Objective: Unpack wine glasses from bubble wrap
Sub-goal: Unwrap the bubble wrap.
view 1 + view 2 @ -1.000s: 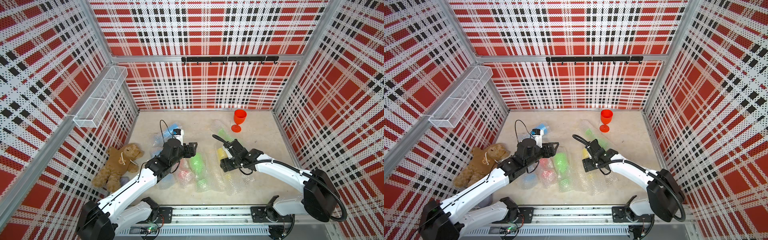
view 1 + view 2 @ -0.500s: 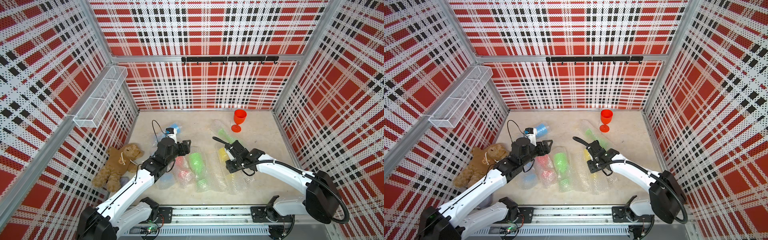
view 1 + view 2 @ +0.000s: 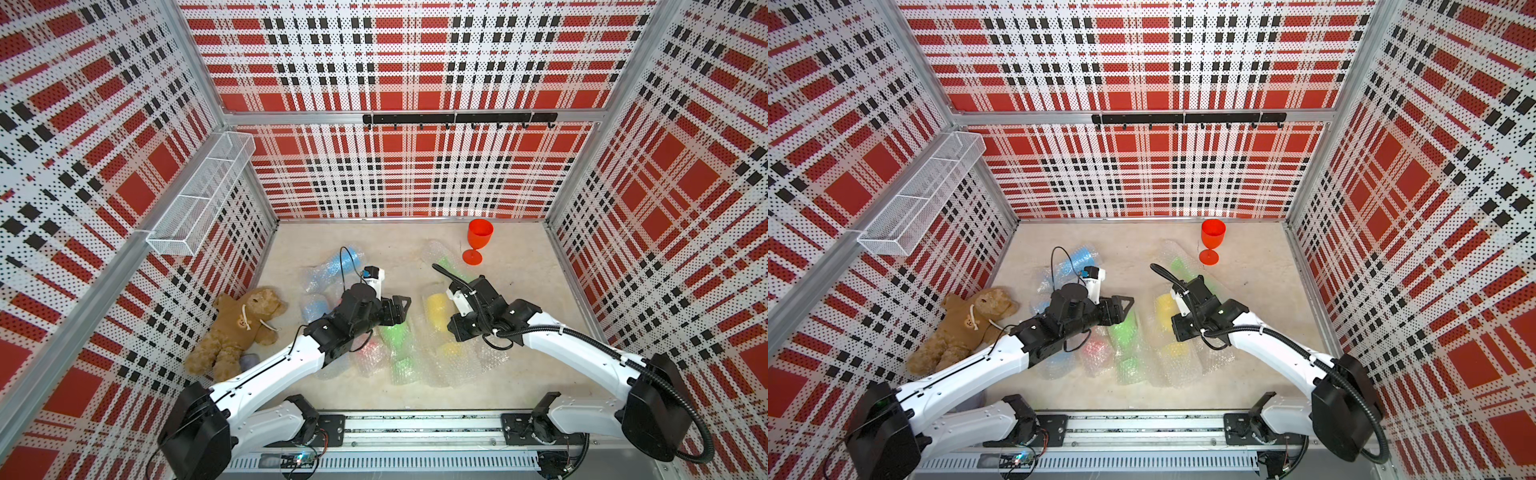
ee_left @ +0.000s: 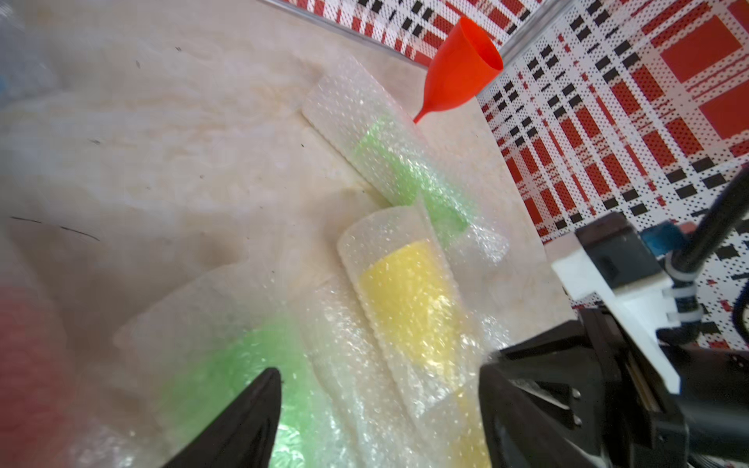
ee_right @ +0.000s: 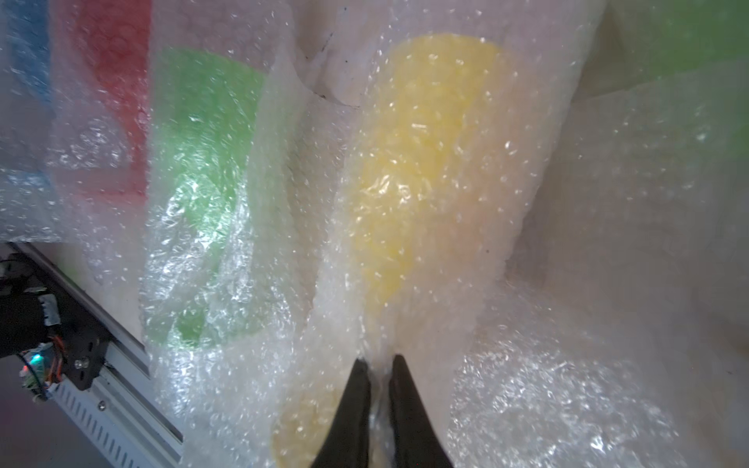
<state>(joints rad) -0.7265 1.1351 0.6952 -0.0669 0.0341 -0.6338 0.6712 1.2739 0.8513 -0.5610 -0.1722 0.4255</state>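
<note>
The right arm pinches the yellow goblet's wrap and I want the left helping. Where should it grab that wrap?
Probably the empty collar of bubble wrap past the mouth of the yellow goblet: hollow there, it should flatten between jaws. Bring the open left gripper across over the green goblet, since the right gripper is shut on the stem end.

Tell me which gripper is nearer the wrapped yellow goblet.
Right. The right gripper is pinched on the bubble wrap at the yellow goblet's stem end; the left gripper hangs open off to one side, by the wrapped green goblet.
</note>
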